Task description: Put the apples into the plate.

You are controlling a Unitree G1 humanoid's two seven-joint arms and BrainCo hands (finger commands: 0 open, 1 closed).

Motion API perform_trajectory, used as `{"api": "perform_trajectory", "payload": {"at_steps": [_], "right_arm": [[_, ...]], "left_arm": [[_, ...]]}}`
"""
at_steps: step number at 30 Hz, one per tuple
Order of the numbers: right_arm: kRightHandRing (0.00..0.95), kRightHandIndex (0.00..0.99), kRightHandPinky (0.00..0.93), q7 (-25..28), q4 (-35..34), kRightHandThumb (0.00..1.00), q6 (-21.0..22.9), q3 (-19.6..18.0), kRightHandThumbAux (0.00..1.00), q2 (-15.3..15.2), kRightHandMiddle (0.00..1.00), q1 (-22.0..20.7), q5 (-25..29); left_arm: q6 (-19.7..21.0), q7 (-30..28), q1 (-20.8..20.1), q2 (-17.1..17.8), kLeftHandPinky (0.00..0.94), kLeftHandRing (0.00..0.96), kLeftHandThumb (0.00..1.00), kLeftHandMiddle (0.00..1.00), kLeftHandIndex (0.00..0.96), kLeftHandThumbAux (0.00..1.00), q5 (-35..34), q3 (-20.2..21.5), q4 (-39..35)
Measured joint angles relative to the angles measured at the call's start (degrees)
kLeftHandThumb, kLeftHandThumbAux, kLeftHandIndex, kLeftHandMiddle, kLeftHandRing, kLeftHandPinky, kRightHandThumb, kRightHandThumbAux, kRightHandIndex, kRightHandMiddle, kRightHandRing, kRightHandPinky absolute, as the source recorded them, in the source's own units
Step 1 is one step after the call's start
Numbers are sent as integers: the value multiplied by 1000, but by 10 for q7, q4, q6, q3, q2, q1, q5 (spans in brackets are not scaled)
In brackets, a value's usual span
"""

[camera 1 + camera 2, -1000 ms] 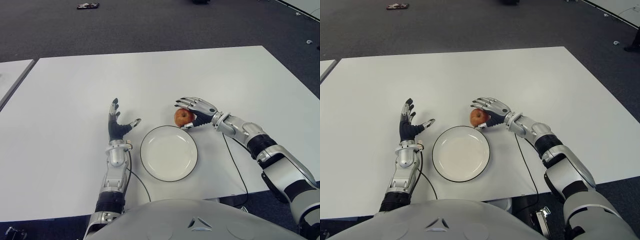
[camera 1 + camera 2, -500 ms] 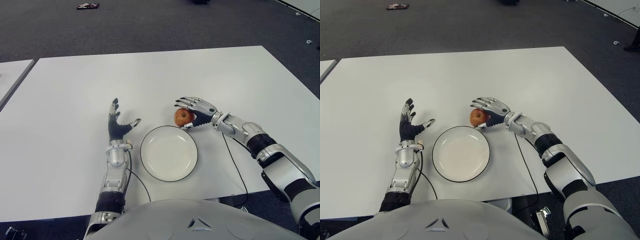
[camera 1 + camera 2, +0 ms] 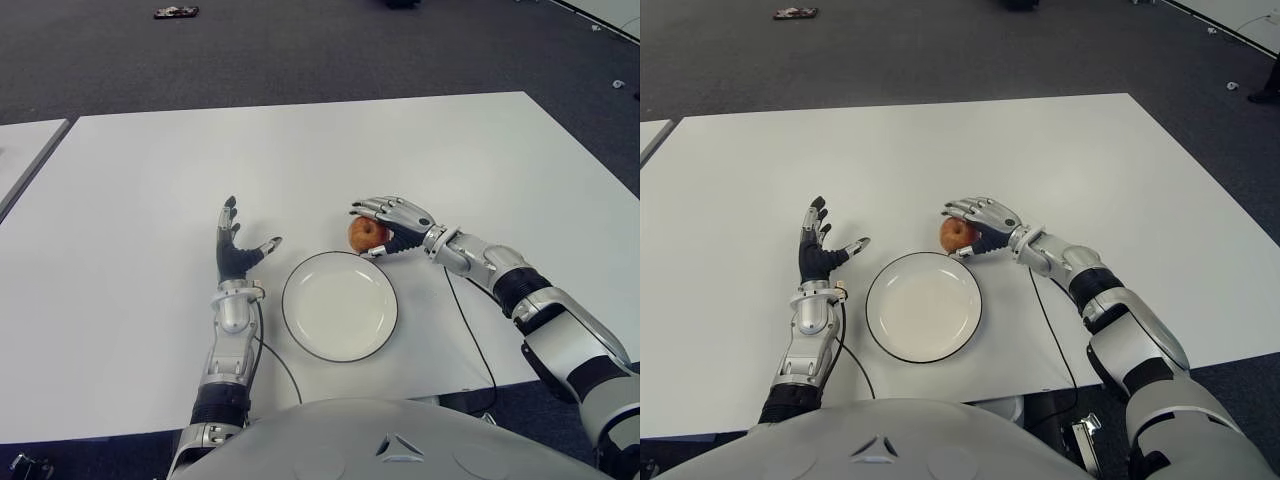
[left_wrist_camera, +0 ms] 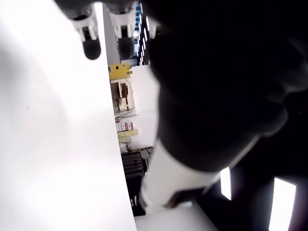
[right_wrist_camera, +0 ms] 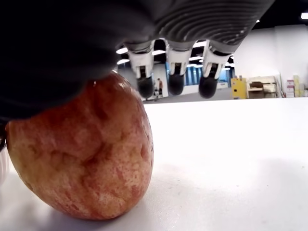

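Nearest the robot, the white plate [image 3: 339, 306] with its dark rim lies empty on the white table [image 3: 150, 180], close to the near edge. To its left the left hand [image 3: 236, 246] shows beside the plate with fingers straight and spread, holding nothing; it takes no part in the work.

Just beyond the plate's far rim sits the single red apple [image 3: 368, 234], on the table and close to the rim; whether they touch cannot be told. The right hand [image 3: 393, 223] reaches in from the right and arches around the apple. In the right wrist view the palm is beside the apple [image 5: 79, 154] while the fingertips [image 5: 175, 84] hang past its far side, clear of the skin. So the hand cups the fruit but has not closed on it; the apple's weight is on the table.

The step in hand looks like securing the grasp before the lift. To do it well, the fingers should curl down around the far side and the thumb come in on the near side, so the apple is pinched across its middle rather than pressed from above, which could roll it away. Once firm, a short lift over the rim and a low release at the plate's centre should keep it from rolling off. Farther back, bare table and dark carpet [image 3: 300, 50] show.
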Motion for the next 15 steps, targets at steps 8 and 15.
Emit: {"api": "perform_trajectory", "payload": {"at_steps": [8, 15], "right_arm": [[709, 434, 765, -42, 25, 725, -8, 3, 695, 5, 692, -6, 0], [790, 440, 804, -54, 26, 739, -11, 5, 707, 5, 791, -5, 1]], "left_arm": [[3, 2, 0, -1, 0, 0, 1, 0, 0, 593, 1, 0, -5], [10, 3, 2, -2, 0, 0, 0, 0, 0, 595, 1, 0, -19]]}}
